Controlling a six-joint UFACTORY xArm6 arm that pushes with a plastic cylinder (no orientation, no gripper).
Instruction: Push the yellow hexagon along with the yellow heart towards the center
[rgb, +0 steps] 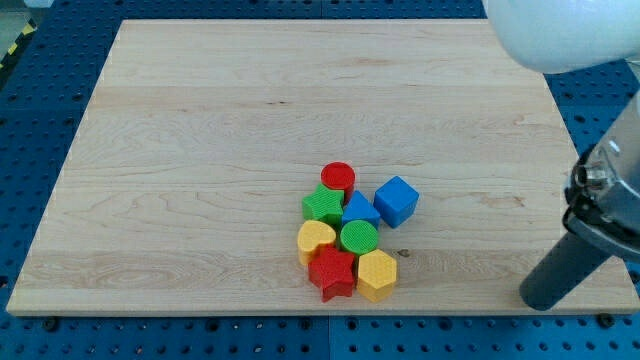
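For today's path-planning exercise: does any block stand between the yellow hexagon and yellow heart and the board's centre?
Yes. Toward the view's top, the green cylinder, blue triangle, green block and red cylinder sit above the yellow hexagon and yellow heart.

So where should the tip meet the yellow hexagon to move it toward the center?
No grip is possible here, only a push. My tip is well off to the view's right. Contact the yellow hexagon on its lower face, from the view's bottom, probably: the green cylinder sits right above it and the yellow heart up-left, so they would move together.
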